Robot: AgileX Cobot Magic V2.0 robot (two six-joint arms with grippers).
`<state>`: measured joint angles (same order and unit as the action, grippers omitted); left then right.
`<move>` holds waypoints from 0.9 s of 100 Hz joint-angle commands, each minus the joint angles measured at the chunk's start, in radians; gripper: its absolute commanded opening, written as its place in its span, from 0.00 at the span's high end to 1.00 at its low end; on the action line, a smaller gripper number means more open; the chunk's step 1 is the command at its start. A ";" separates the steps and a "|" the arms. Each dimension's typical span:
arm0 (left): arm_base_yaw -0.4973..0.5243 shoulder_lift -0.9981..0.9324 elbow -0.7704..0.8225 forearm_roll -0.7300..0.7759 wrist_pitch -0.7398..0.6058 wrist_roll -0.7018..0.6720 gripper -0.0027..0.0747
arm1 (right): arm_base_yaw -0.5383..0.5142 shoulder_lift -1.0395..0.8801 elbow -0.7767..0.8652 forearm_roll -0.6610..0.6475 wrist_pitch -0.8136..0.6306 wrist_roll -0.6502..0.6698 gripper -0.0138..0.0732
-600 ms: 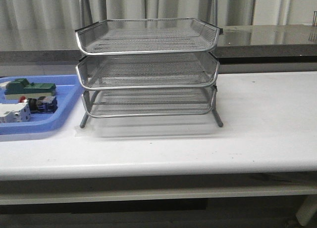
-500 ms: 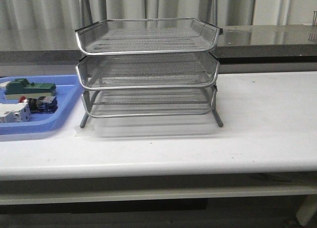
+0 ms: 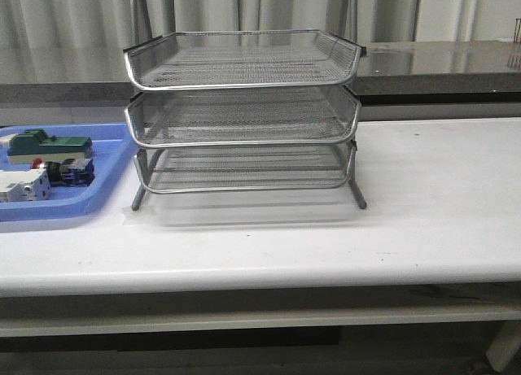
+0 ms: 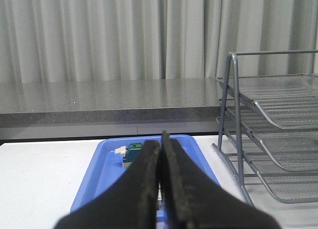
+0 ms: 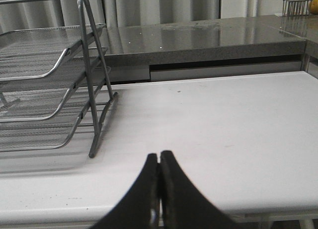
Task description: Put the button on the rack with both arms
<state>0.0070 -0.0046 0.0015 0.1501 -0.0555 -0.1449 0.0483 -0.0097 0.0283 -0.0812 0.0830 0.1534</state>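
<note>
The three-tier silver wire-mesh rack (image 3: 244,115) stands mid-table; its side shows in the left wrist view (image 4: 271,134) and the right wrist view (image 5: 49,90). The button (image 3: 67,171), red cap, black body and blue rear block, lies in the blue tray (image 3: 106,192) left of the rack. In the left wrist view my fingers hide it. My left gripper (image 4: 161,139) is shut and empty, held over the near end of the blue tray (image 4: 99,174). My right gripper (image 5: 159,157) is shut and empty above the bare table right of the rack. Neither arm shows in the front view.
A green-and-cream block (image 3: 49,145) and a white boxy switch (image 3: 23,185) also lie in the blue tray; the block shows in the left wrist view (image 4: 131,153). A grey counter ledge (image 3: 440,62) runs behind the white table. The table's front edge (image 3: 260,277) is near.
</note>
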 commanded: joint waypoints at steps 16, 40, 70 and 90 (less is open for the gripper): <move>-0.006 -0.034 0.045 -0.006 -0.082 -0.010 0.96 | -0.008 -0.014 -0.016 -0.005 -0.140 -0.005 0.92; -0.006 -0.034 0.045 -0.006 -0.082 -0.010 0.96 | -0.008 -0.014 -0.071 0.054 -0.154 -0.004 0.92; -0.006 -0.034 0.045 -0.006 -0.082 -0.010 0.96 | -0.008 0.105 -0.358 0.081 0.179 -0.004 0.92; -0.006 -0.034 0.045 -0.006 -0.082 -0.010 0.96 | -0.008 0.340 -0.597 0.081 0.381 -0.004 0.92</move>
<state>0.0070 -0.0046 0.0015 0.1501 -0.0555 -0.1449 0.0483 0.2201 -0.4393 0.0000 0.4413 0.1536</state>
